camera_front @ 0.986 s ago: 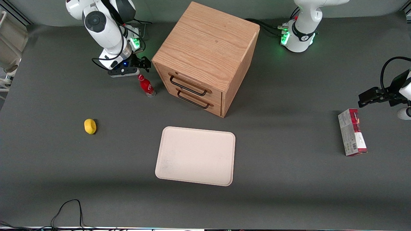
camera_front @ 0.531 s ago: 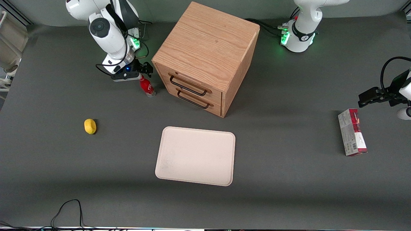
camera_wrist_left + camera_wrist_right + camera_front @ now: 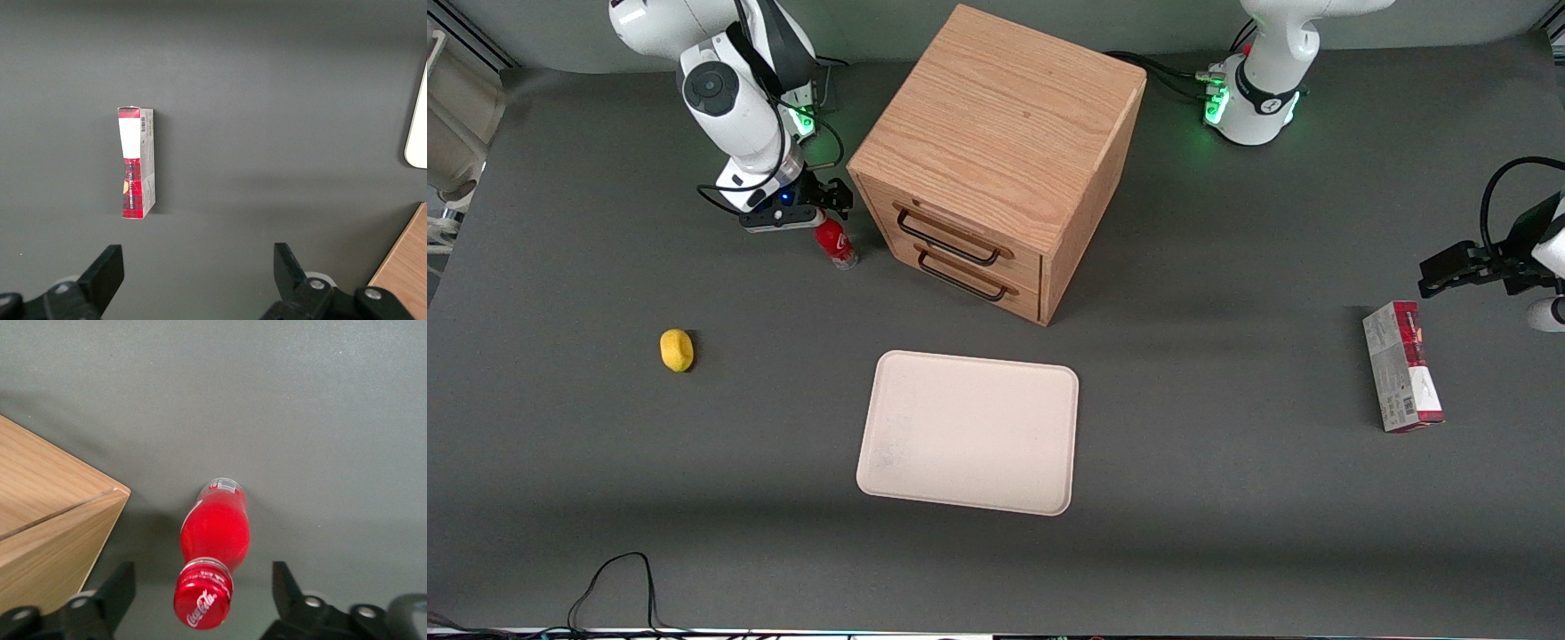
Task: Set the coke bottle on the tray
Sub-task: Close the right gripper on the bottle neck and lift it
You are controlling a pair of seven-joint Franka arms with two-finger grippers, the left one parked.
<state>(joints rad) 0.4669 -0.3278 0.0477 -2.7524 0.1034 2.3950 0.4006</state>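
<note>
The coke bottle (image 3: 835, 242) stands upright on the dark table, close to the wooden drawer cabinet (image 3: 996, 160). It is small and red with a red cap (image 3: 203, 601) and a clear base. My gripper (image 3: 821, 213) hangs just above the bottle's top and is open. In the right wrist view the gripper (image 3: 203, 593) has one finger on each side of the cap, with gaps between both fingers and the cap. The pale pinkish-cream tray (image 3: 969, 432) lies flat on the table, nearer to the front camera than the cabinet, with nothing on it.
A yellow lemon-like object (image 3: 677, 349) lies toward the working arm's end of the table. A red-and-white carton (image 3: 1401, 378) lies toward the parked arm's end, also seen as the carton (image 3: 136, 162). The cabinet's corner (image 3: 60, 520) is close beside the bottle.
My gripper has come down over the bottle's top, now hiding the bottle's upper part in the front view. The bottle has not moved.
</note>
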